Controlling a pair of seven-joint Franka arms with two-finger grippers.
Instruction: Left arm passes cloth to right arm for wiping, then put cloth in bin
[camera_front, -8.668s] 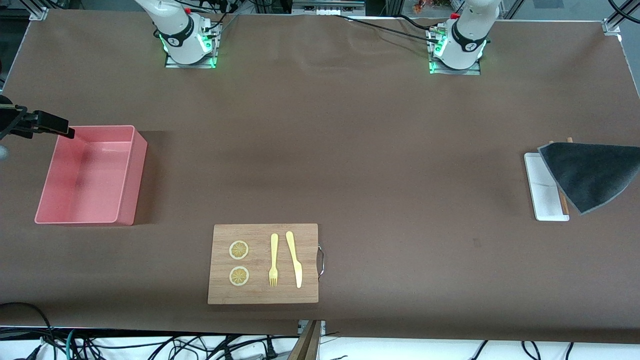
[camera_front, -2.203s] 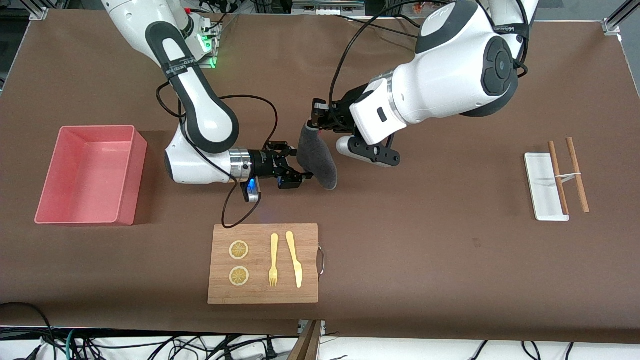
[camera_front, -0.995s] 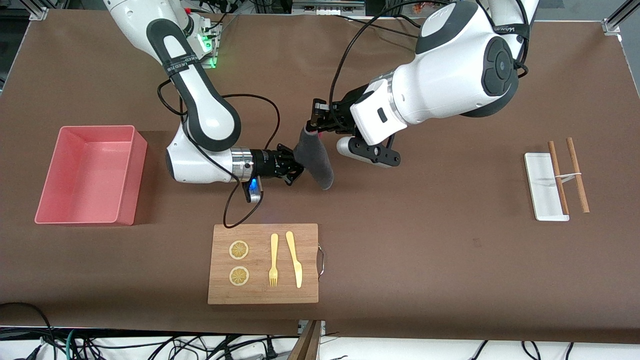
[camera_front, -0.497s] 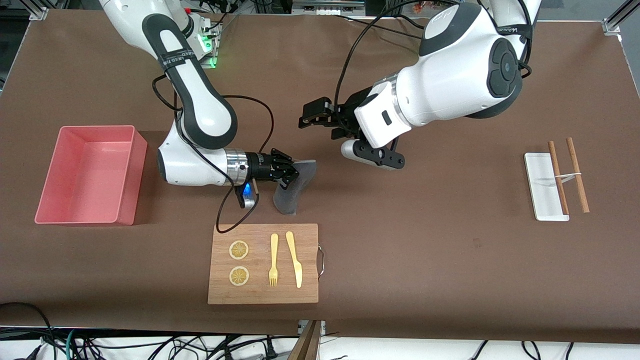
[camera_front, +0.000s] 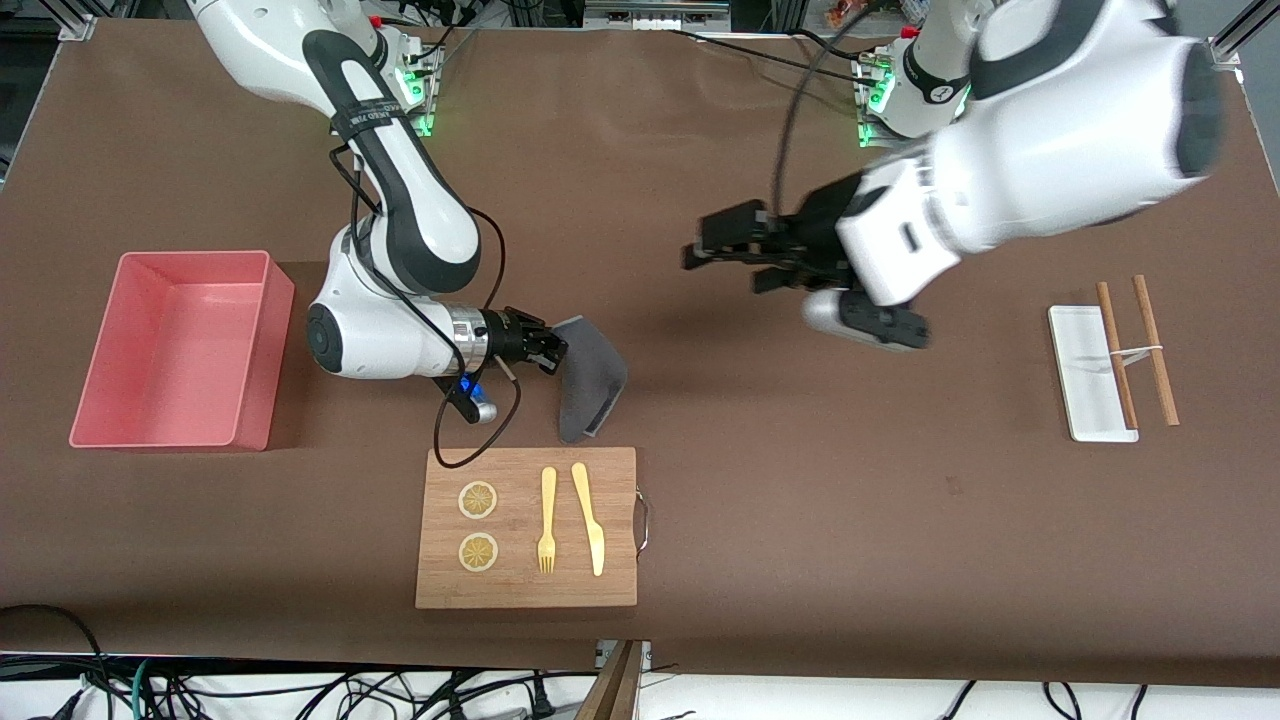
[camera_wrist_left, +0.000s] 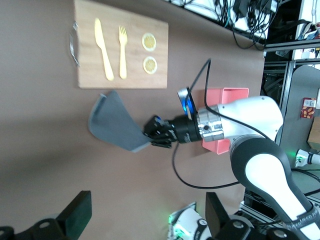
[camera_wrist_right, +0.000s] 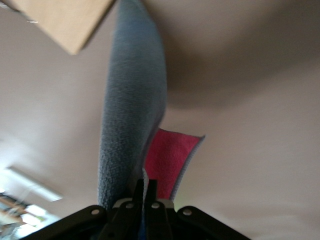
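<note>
The left hand (camera_front: 722, 246), now wide open, has let go and pulled toward the frame's upper right, so the cloth (camera_front: 590, 378) hangs at centre-left from the clamped right hand (camera_front: 548, 349), handover done, wiping next.

We see two glossy white robot arms with rounded shells and dark grey bands at the joints, one band printed with white lettering. Black cables loop from each forearm to the wrist. The right arm's black two-finger gripper (camera_front: 545, 348) follows a silver collar and a blue-lit wrist module. The left arm's black gripper (camera_front: 715, 247) has broad flat fingers. Green lights glow at both bases.
</note>
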